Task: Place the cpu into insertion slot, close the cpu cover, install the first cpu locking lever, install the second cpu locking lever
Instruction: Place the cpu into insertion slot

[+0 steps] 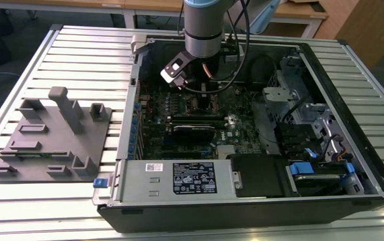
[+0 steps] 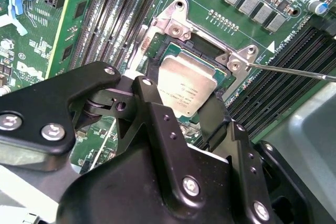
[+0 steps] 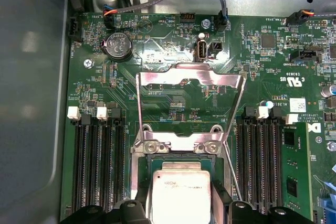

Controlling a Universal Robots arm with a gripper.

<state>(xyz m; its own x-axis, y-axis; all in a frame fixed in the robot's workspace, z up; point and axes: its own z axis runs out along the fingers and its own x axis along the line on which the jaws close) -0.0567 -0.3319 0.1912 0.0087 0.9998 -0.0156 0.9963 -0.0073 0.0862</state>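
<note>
The cpu (image 2: 184, 80), a flat square chip with a silver top, sits between my gripper's (image 2: 184, 109) black fingers (image 2: 152, 103), which press on two opposite edges. It is right over the insertion slot (image 2: 173, 24), whose dark centre shows past the chip's far edge; I cannot tell whether the chip is seated. In the first wrist view the cpu (image 3: 181, 190) lies below the cpu cover (image 3: 220, 80), a silver frame swung open and standing up from its hinge. A thin locking lever (image 2: 294, 70) sticks out to one side, unlatched. In the exterior view my gripper (image 1: 205, 89) hangs low over the motherboard.
Long black memory slots (image 3: 97, 166) flank the socket on both sides. The open computer case (image 1: 353, 198) walls in the board, with cables (image 1: 246, 60) at the back and a power supply (image 1: 178, 178) in front. A grey fixture plate (image 1: 51, 145) lies at the exterior view's left.
</note>
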